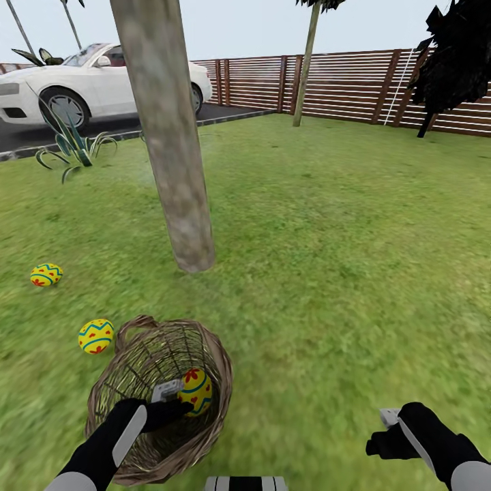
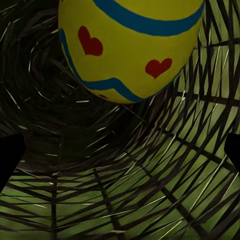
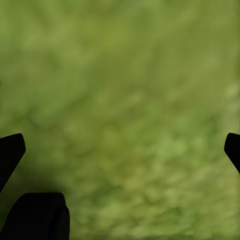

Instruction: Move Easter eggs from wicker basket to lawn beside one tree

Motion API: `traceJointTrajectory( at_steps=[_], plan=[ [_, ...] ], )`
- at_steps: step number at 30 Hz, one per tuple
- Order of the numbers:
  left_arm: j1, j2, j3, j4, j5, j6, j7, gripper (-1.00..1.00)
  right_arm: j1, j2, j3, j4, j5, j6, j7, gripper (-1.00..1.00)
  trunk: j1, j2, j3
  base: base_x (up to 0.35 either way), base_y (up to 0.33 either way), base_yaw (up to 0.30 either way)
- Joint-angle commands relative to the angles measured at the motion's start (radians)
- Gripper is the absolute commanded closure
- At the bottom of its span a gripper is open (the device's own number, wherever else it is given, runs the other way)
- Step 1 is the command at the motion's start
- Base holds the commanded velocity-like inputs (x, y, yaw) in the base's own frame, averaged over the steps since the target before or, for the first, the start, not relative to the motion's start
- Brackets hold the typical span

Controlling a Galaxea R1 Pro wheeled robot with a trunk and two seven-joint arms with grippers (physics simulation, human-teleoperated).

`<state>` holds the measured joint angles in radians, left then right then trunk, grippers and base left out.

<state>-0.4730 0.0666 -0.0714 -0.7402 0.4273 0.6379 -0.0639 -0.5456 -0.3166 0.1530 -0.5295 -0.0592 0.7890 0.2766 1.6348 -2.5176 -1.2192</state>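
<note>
The left pincer is open, holds nothing and reaches into the basket, where the last egg lies just ahead of its tips, and the right pincer hangs open and farther off over grass.

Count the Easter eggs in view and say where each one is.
3. One egg lies on the lawn, a second egg beside the wicker basket, the third egg inside it.
</note>
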Motion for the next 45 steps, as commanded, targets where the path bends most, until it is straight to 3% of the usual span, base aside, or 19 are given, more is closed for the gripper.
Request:
traceJointTrajectory(
  at_steps=[1,10,20,40,45],
  plan=[
    [0.000,0.001,-0.002,-0.001,-0.001,0.003,-0.002,-1.00,0.000,-0.001,0.007,-0.002,-0.006,0.004,-0.001,-1.00,0.000,0.000,-0.001,0.000,0.000,0.000],
    [0.000,0.000,-0.003,0.000,-0.001,-0.001,-0.001,-1.00,0.000,0.002,0.008,-0.002,-0.004,0.004,-0.002,-1.00,0.000,0.000,-0.001,0.012,-0.006,0.000],
    [0.000,-0.014,-0.002,0.001,-0.001,-0.001,-0.001,-1.00,0.000,0.003,0.008,-0.001,-0.004,0.004,-0.002,-1.00,0.000,0.000,-0.001,0.224,-0.024,0.000],
    [0.000,-0.016,-0.002,0.002,0.001,-0.003,-0.001,-1.00,0.000,0.004,0.008,-0.001,-0.004,0.004,-0.002,-1.00,0.000,0.000,-0.001,0.005,0.000,0.000],
    [0.000,-0.016,-0.002,0.001,0.001,-0.003,-0.001,-1.00,0.000,0.004,0.008,-0.001,-0.004,0.004,-0.002,-1.00,0.002,-0.002,-0.020,0.000,0.000,0.000]
  ],
)
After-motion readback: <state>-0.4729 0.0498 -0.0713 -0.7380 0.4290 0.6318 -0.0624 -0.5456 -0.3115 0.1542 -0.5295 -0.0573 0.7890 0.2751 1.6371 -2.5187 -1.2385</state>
